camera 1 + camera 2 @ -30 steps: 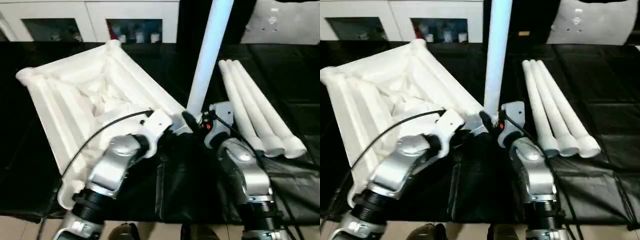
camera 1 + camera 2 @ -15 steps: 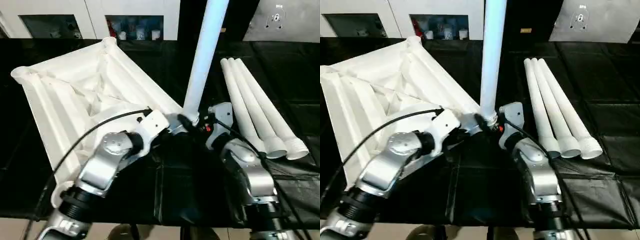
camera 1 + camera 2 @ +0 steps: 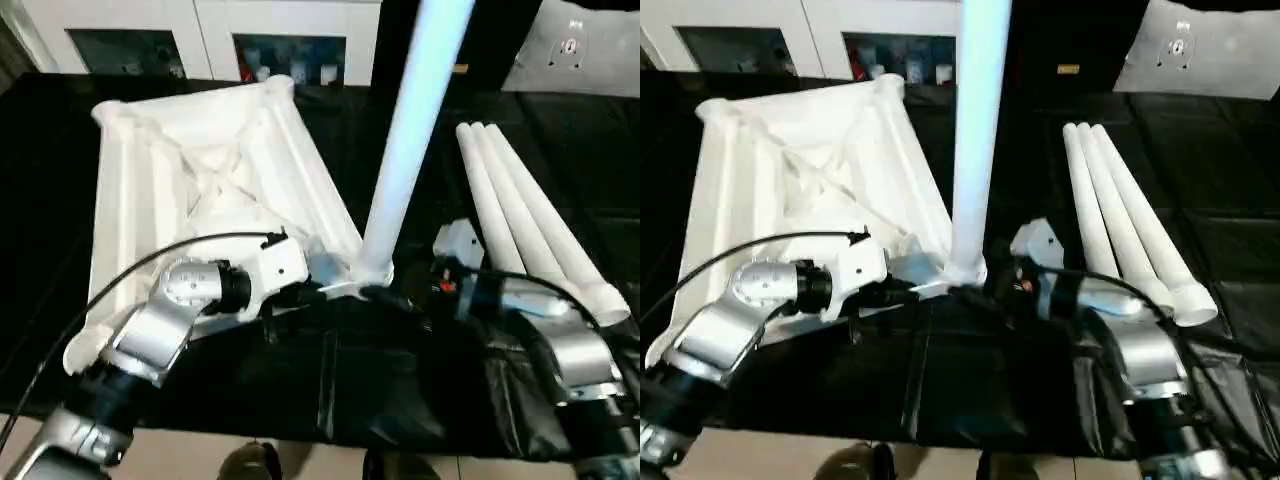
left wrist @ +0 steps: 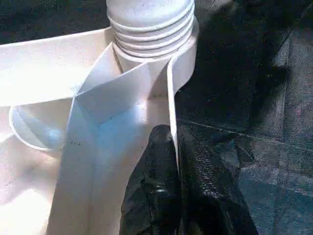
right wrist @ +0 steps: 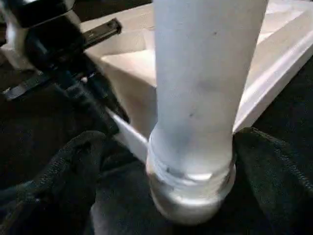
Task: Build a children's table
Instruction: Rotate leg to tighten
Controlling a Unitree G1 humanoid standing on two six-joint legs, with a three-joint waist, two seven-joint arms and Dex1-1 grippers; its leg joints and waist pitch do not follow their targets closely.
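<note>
The children's table top (image 3: 200,170) lies upside down on the left, ribs facing up. One white leg (image 3: 410,130) stands upright in its near right corner socket (image 4: 151,29). Three more legs (image 3: 530,220) lie side by side on the right. My left gripper (image 3: 305,295) is shut on the thin rim wall of the top beside that socket, and the pinch shows at the left gripper (image 4: 176,161) in its wrist view. My right gripper (image 3: 400,300) is at the leg's base, open. Its fingers (image 5: 73,166) stand apart on either side of the leg (image 5: 195,98).
Everything rests on the black-covered work table (image 3: 560,100), whose cloth bunches in folds (image 3: 380,380) near the front edge. White cabinets (image 3: 130,20) and a white board (image 3: 580,50) stand behind it. Floor shows below the front edge.
My right gripper's fingers have spread away from the base of the upright leg and that forearm has moved to the right. The left gripper keeps its pinch on the rim. The head view has shifted.
</note>
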